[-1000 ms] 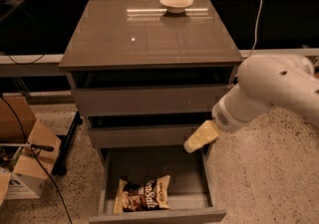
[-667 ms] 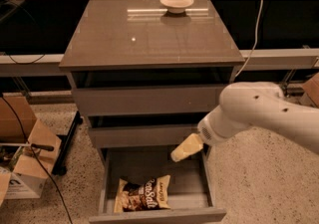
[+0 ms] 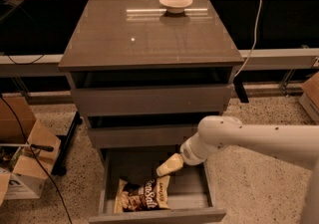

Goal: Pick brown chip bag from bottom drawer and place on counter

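pincer (image 3: pixel 169 165) hangs over the open bottom drawer (image 3: pixel 192 190), just above-right of the brown chip bag (image 3: pixel 143 194), which lies flat at the drawer's front-left. can't tell if pincer is wide or narrow. advice: descend on bag's dark middle, lift straight, avoid the drawer fronts above

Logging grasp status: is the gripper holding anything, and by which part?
Nothing is held. The gripper hangs over the open bottom drawer, just above the brown chip bag lying on its floor.
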Available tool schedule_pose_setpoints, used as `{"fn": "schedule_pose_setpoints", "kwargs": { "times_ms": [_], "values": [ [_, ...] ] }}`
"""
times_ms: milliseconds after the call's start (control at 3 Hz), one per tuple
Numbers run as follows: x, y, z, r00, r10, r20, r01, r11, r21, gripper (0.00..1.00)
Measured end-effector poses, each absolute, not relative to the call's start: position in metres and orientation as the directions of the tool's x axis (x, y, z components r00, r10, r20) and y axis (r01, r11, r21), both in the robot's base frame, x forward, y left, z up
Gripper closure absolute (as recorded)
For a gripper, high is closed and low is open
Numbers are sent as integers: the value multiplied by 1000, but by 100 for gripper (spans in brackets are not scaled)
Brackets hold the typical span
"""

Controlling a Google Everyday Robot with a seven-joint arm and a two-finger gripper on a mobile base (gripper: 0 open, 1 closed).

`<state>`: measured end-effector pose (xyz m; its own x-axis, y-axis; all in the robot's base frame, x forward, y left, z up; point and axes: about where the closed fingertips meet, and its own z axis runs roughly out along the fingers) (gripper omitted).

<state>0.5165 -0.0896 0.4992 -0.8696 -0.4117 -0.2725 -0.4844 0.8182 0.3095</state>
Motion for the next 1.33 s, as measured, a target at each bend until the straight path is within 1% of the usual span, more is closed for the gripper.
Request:
{"fn": "schedule_pose_setpoints", "kwargs": {
  "times_ms": [333, 667, 1000, 1333],
  "values": [
    [498, -84, 454, -889, -407, -208, -457, 811, 365, 0],
    [498, -84, 454, -889, -407, -208, -457, 811, 365, 0],
    [507, -74, 439, -911, -345, -226, -407, 839, 360, 0],
    [536, -64, 398, -933, -238, -271, -330, 867, 374, 0]
  ]
}}
